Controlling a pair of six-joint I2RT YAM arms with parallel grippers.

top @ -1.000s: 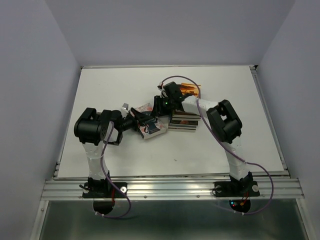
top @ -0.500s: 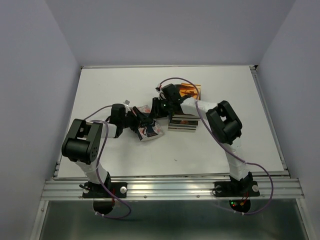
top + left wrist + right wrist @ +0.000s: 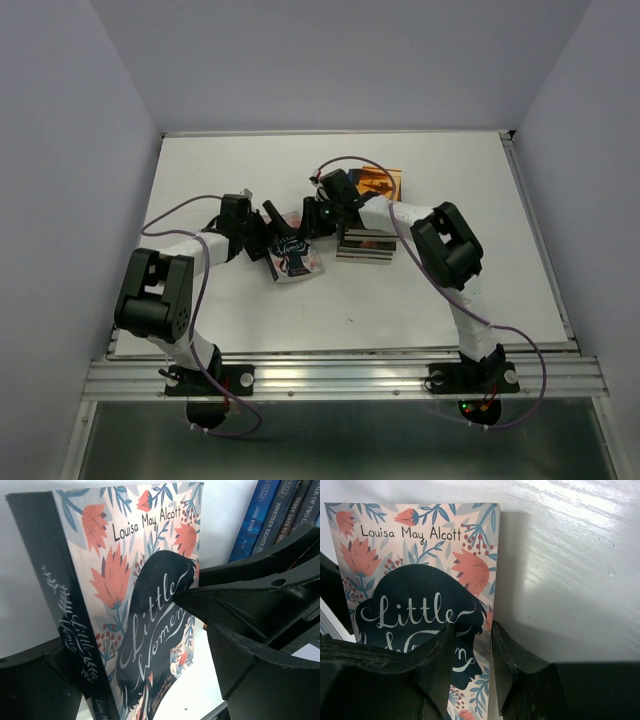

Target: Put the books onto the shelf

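The floral "Little Women" book (image 3: 296, 256) leans on the white table between both arms. My left gripper (image 3: 272, 233) stands open around it; in the left wrist view the book (image 3: 135, 580) sits between the wide-apart jaws of the gripper (image 3: 112, 625), spine near the lower left finger (image 3: 30, 685). My right gripper (image 3: 319, 217) is shut on the book's edge; its wrist view shows the gripper (image 3: 473, 627) with one finger over the cover (image 3: 415, 565). More books (image 3: 365, 245) lie in a stack, spines (image 3: 267, 510) showing. I cannot tell the shelf apart from them.
An orange book (image 3: 381, 182) lies flat on top of the stack of books. The white table (image 3: 220, 170) is enclosed by pale walls on three sides, with a metal rail (image 3: 340, 372) along its near edge holding both arm bases.
The left gripper has opened and let go of the Little Women book, and its arm has moved a little to the left. The right gripper has closed a little on the book.
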